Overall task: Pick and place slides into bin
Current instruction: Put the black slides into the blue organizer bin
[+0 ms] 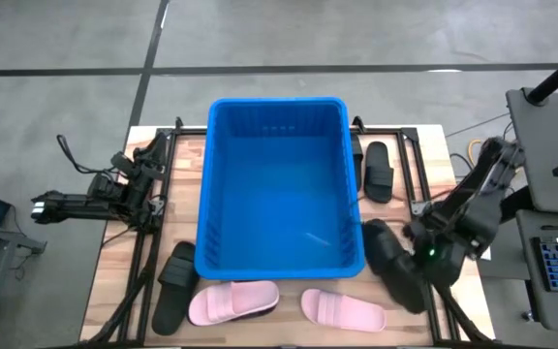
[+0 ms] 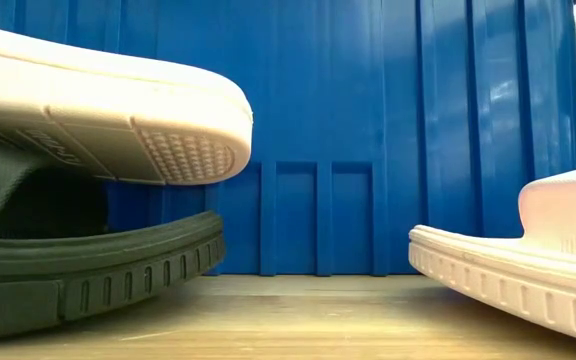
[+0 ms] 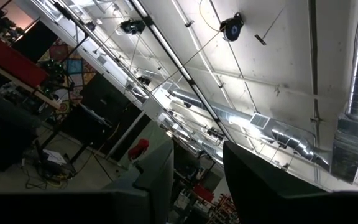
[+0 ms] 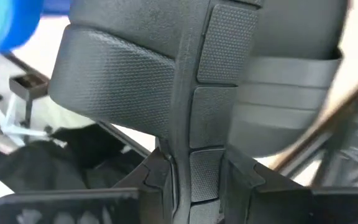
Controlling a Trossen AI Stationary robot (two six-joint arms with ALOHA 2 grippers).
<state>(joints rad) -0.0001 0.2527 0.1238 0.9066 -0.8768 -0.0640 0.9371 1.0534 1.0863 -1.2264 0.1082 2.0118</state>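
The blue bin (image 1: 277,184) stands mid-table, and no slide shows inside it. My right gripper (image 1: 413,250) is shut on a black slide (image 1: 392,264) just off the bin's near right corner. Another black slide (image 1: 378,170) lies flat to the right of the bin. At the near left, a pink slide (image 1: 232,301) rests partly on top of a black slide (image 1: 174,283); the low view shows that pink slide (image 2: 98,100) lying on the black one (image 2: 88,270). A second pink slide (image 1: 342,308) lies flat at the near edge. My left gripper (image 3: 197,186) is open, folded back at the table's left and pointing up. My right gripper pinches the black slide by a textured edge of its sole (image 4: 201,168) between its two fingers (image 4: 151,177). The fingers come from above, slanting down. The slide is lifted clear of the table and hangs below the gripper, its ribbed strap (image 4: 288,93) to one side.
A black metal frame (image 1: 410,160) runs along both long sides of the bin. A laptop and stand (image 1: 550,145) sit past the table's right edge. Bare wooden tabletop (image 1: 289,301) shows between the two pink slides.
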